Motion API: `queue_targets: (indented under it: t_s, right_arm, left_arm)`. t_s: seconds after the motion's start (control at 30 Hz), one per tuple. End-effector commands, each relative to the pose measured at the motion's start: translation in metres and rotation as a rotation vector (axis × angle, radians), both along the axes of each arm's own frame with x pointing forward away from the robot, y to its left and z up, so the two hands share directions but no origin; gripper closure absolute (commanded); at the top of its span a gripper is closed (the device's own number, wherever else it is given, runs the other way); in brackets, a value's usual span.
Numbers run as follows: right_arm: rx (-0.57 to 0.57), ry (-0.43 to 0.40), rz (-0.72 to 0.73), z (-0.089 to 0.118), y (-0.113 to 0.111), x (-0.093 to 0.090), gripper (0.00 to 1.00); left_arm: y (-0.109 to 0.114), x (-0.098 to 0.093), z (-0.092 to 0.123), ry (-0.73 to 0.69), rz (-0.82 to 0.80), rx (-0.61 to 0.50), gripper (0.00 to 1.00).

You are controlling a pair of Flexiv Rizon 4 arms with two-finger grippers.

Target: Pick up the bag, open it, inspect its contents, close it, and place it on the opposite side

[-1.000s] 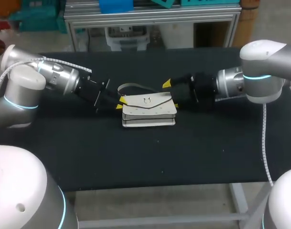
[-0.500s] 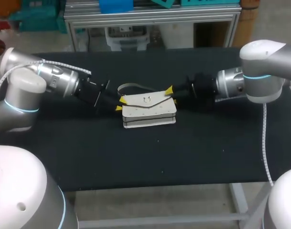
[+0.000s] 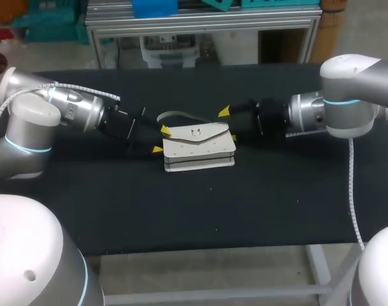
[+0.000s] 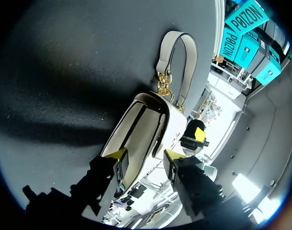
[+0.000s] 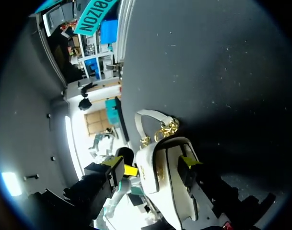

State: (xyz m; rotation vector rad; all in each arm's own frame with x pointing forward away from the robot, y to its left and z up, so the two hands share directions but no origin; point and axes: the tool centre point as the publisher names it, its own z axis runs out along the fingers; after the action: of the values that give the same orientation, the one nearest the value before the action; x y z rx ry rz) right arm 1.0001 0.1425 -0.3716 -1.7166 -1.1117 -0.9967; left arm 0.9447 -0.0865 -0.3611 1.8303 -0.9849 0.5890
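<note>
- The bag (image 3: 200, 150) lies flat near the middle of the table (image 3: 264, 204). Its flap (image 3: 195, 134) is closed and its handle (image 3: 174, 116) is laid toward the far side. The bag is not yet lifted.
- The left gripper (image 3: 161, 139) is placed at the bag's left end with its jaws spread. The end of the bag is seen between them in the left wrist view. Whether a finger already touches it cannot be told.
- The right gripper (image 3: 229, 124) is held at the right end, its jaws also spread, with the bag's end between them.
- If one gripper is closed first, the bag may be pushed along the table and turned. It would then no longer be lined up between the other gripper's fingers.
- If the flap is pinched together with the body, the flap would be pinned, and the opening would be blocked later.
- A shallow grip on an end may be lost when the bag is raised, because the surface appears smooth. The bag would then be dropped or left hanging tilted.
- The handle may be caught by a finger if the left arm is moved toward the far side.
</note>
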Motion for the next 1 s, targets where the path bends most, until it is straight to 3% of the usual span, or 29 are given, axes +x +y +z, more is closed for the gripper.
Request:
queue_targets:
  t_s: [0.03,0.13,0.23,0.27,0.3,0.5,0.57,0.67,0.97,1.0]
  right_arm:
    - [0.004,-0.009,0.013,0.000,0.003,0.002,0.42]
    - [0.003,-0.010,0.018,0.001,0.002,0.000,0.51]
    - [0.005,0.002,0.028,-0.001,0.004,0.000,0.67]
    - [0.000,0.005,0.030,-0.003,0.005,0.000,0.77]
    - [-0.001,0.006,0.032,-0.005,0.006,0.000,1.00]
    - [-0.013,-0.033,0.065,-0.006,0.009,-0.004,1.00]
    - [-0.015,-0.039,0.076,-0.007,0.010,-0.006,1.00]
    - [-0.027,-0.045,0.084,-0.008,0.010,-0.009,1.00]
    - [-0.060,-0.138,0.058,-0.007,0.008,-0.015,1.00]
    - [-0.060,-0.151,0.059,-0.006,0.007,-0.015,0.91]
  left_arm:
    - [0.000,0.001,-0.002,-0.004,-0.002,-0.004,0.50]
    - [0.002,0.001,-0.002,-0.007,-0.001,0.000,0.51]
    - [0.001,0.002,-0.004,0.001,0.001,-0.006,0.52]
    - [0.000,0.002,-0.005,0.001,0.001,-0.007,0.52]
    - [-0.001,0.002,-0.005,0.002,0.000,-0.008,0.53]
    - [-0.001,0.002,-0.004,0.001,0.002,-0.017,0.69]
    - [-0.002,0.002,-0.003,0.000,0.003,-0.019,0.81]
    - [-0.004,0.001,-0.004,0.000,0.002,-0.018,0.87]
    - [-0.007,0.000,-0.004,0.002,-0.002,-0.013,0.82]
    - [-0.007,0.000,-0.004,0.001,-0.001,-0.013,0.82]
